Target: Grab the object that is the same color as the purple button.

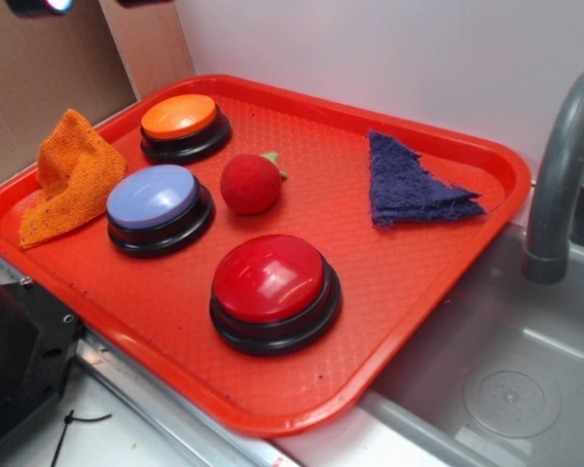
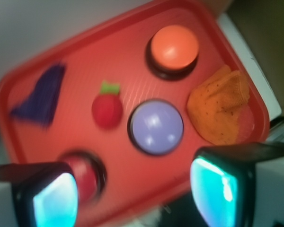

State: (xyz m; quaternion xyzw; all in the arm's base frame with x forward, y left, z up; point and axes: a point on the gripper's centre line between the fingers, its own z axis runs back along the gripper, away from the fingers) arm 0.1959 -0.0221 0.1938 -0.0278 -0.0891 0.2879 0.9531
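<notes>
purple rag (image 1: 411,185) lying flat, apex pointing to tray (image 1: 273,409) back rim | gripper (image 2: 132,194) hovering, fingers spread, holding nothing

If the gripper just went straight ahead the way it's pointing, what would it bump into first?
Probably the red tray floor, between the red button and the purple button; the gripper is open, though depth is unclear.

Bare tray (image 1: 316,146) around rag (image 1: 409,183)

From the exterior view we look obliquely down across the red tray (image 1: 487,209); from the wrist we look down from high above the same tray (image 2: 19,142), blurred.
</notes>
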